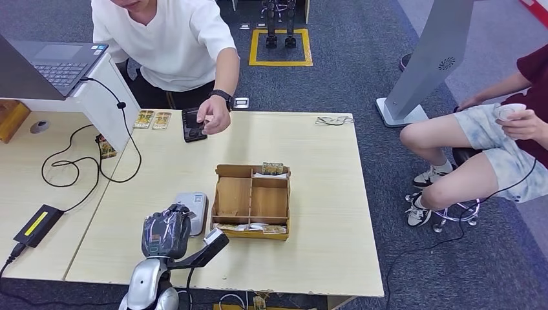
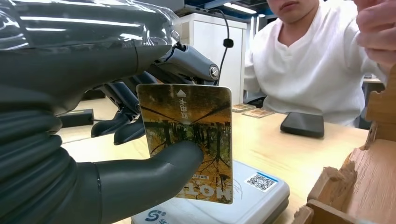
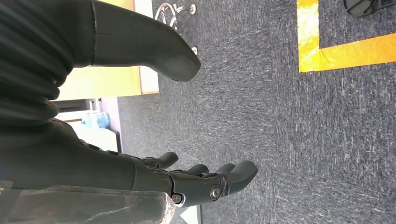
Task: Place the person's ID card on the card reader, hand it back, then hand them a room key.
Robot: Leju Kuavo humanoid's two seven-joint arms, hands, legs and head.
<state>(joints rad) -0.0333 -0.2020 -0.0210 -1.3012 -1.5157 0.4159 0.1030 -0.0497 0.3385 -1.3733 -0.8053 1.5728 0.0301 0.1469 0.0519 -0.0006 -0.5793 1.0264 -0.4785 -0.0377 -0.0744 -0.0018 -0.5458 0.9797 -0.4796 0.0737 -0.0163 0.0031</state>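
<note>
My left hand (image 1: pixel 166 232) hovers over the near part of the table and pinches a card (image 2: pixel 189 140) with an autumn-forest picture between thumb and fingers (image 2: pixel 154 172). Just beneath the card lies the white card reader (image 2: pixel 243 198), also seen beside the hand in the head view, card reader (image 1: pixel 197 205). A person in a white shirt (image 1: pixel 165 39) sits across the table, one hand (image 1: pixel 213 116) over a dark phone (image 1: pixel 192 126). Two more cards (image 1: pixel 152 119) lie near the far edge. My right hand (image 3: pixel 196 179) hangs open above the grey carpet.
A wooden compartment box (image 1: pixel 252 201) with cards stands right of the reader. A laptop (image 1: pixel 52 64) on a white stand, cables and a black adapter (image 1: pixel 37 224) occupy the left desk. A seated person (image 1: pixel 491 142) is off to the right.
</note>
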